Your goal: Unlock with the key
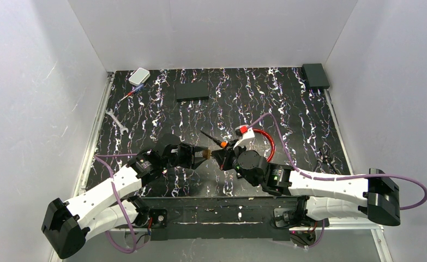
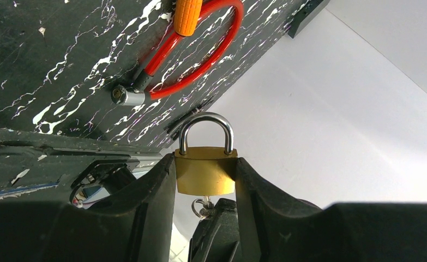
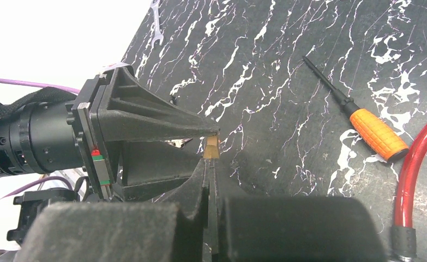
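Lying flat and free on the table (image 3: 287,43), the screwdriver (image 3: 377,134) sits just far of where your two arms meet, its thin black rod pointing far-left and its orange body near the red cable loop (image 3: 413,164). Only the cable is touching it.

Expect it to be light and stiff. The ribbed orange body should give a sure hold, so pinch it across there. The rod is slim and likely slippery, and a round tool like this may roll when nudged.

Your left arm (image 1: 118,185) has its jaws part-way apart, clamped on the flat sides of the brass padlock (image 2: 205,172), with the shackle up and closed. Your right arm (image 1: 320,183) has its jaws pressed together, tips at the padlock's underside. The small silvery key hangs there, and you cannot tell whether those jaws pinch it.

Farther out, a silver wrench (image 1: 115,121) lies at the left edge. A small white case (image 1: 139,76) sits at the far left (lid on, contents hidden). Two flat black blocks (image 1: 192,91) rest along the far side, showing nothing inside.
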`<act>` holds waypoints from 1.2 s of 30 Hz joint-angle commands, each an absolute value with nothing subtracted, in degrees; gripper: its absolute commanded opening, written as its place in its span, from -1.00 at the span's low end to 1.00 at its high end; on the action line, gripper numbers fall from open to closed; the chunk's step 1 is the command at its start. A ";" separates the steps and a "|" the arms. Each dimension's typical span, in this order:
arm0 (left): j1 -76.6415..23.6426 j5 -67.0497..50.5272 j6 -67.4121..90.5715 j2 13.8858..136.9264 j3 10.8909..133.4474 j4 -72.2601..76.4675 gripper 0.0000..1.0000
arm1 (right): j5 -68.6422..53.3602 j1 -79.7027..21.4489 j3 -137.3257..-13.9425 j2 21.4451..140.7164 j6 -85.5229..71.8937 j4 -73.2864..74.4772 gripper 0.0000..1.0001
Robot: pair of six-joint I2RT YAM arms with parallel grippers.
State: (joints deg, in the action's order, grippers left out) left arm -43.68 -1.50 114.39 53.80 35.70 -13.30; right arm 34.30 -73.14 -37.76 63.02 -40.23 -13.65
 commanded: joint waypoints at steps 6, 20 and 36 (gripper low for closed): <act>-43.68 -1.49 113.99 53.29 36.02 -12.32 -1.00 | 35.16 -73.39 -39.79 63.55 -39.00 -17.74 -0.97; -43.64 -1.81 114.28 54.55 36.34 -10.62 -1.00 | 35.17 -73.37 -38.85 64.45 -39.37 -19.05 -0.97; -43.59 -1.93 115.49 54.99 36.05 -8.34 -1.00 | 35.47 -73.39 -35.49 65.63 -37.17 -25.09 -0.97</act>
